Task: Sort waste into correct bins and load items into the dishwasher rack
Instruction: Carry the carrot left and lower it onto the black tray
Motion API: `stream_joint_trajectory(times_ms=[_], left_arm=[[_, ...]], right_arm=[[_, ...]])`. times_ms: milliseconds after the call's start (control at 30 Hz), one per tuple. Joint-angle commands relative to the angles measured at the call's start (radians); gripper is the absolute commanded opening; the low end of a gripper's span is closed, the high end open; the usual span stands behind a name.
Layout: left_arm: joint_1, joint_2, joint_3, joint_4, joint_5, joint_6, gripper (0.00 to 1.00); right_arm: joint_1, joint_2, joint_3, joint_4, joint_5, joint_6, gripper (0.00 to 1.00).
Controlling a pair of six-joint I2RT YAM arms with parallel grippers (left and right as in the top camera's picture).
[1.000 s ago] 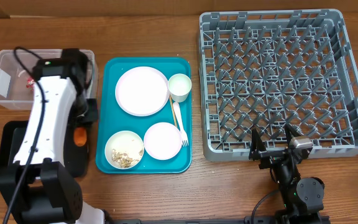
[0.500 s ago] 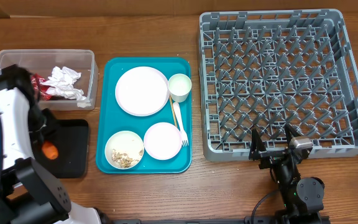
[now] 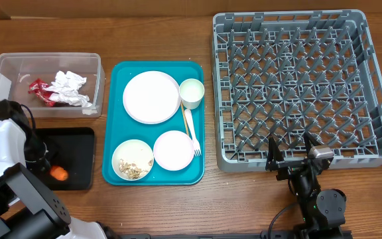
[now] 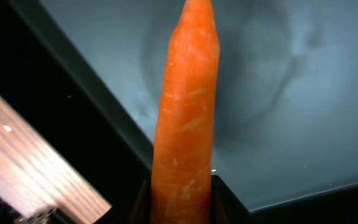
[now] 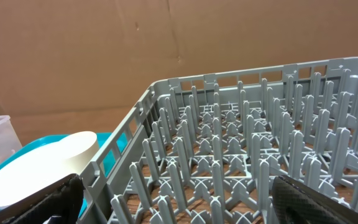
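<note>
The orange carrot (image 4: 185, 118) is gripped at its thicker end by the left fingers (image 4: 229, 202), which are clenched on it. It is held over the floor of the shallow black tray (image 3: 78, 143), toward the near edge; whether its tip touches cannot be told. Just behind that tray, red-and-silver wrappers (image 3: 40, 89) and crumpled napkins (image 3: 68, 86) are seen in the clear tub (image 3: 5, 73). The right fingers (image 5: 316, 199) are spread wide, grasping nothing, at the near edge of the grey rack (image 3: 297, 86) on the tabletop (image 3: 178, 26).
</note>
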Motion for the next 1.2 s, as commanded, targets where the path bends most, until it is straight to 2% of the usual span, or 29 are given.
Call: stream_joint_trajectory(times_ms=[0,133,300,433,867,1167], left_arm=[[0.005,-0.014,-0.006,0.020,0.023,-0.024,0.04],[0.005,-0.014,-0.006,0.029,0.022,-0.024,0.13],[0.005,-0.014,-0.006,0.037,-0.018,-0.020,0.16],[0.005,-0.014,-0.006,0.039,-0.061,-0.021,0.28],[0.019,-0.013,-0.027,0.066,-0.057,-0.124,0.31],[0.019,-0.013,-0.098,0.166,-0.058,-0.155,0.30]], right_arm=[[-0.004,-0.010,-0.010,0.006,-0.006,-0.004,1.00],[-0.004,-0.010,-0.010,0.006,-0.006,-0.004,1.00],[-0.004,-0.010,-0.010,0.006,-0.006,-0.004,1.00],[-0.004,-0.010,-0.010,0.006,-0.006,-0.004,1.00],[-0.004,-0.010,-0.010,0.006,-0.006,-0.004,1.00],[-0.004,-0.010,-0.010,0.006,-0.006,-0.004,1.00]])
